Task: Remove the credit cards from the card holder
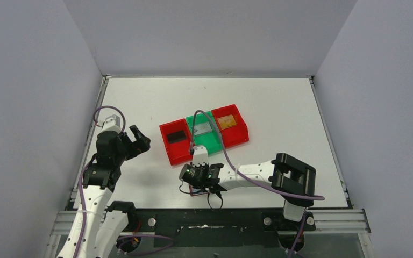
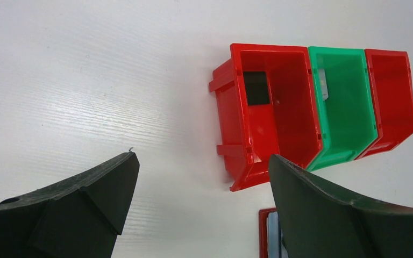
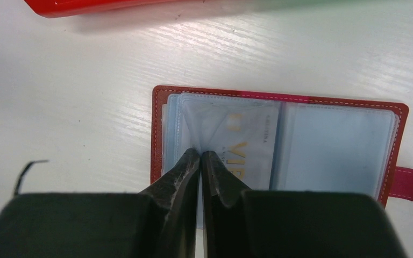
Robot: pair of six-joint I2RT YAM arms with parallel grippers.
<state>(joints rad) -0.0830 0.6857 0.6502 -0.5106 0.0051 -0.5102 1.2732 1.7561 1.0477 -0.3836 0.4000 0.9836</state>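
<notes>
The dark red card holder [image 3: 279,98] lies open on the table, its blue-grey clear pockets facing up. A silver-grey card with gold lettering [image 3: 250,141] sits in a left pocket. My right gripper [image 3: 200,153] is shut, pinching a clear pocket leaf beside that card; from above it [image 1: 194,185] covers most of the holder [image 1: 192,192]. A black card [image 1: 177,136] lies in the left red bin, a silver one [image 1: 204,129] in the green bin, a gold-tan one [image 1: 226,122] in the right red bin. My left gripper [image 1: 140,138] is open and empty, raised at the left.
Three joined bins stand mid-table: red [image 1: 173,155], green [image 1: 211,144], red [image 1: 240,135]. They also show in the left wrist view [image 2: 236,123], with a corner of the holder [image 2: 263,231] below them. A purple cable [image 1: 223,145] arcs over the bins.
</notes>
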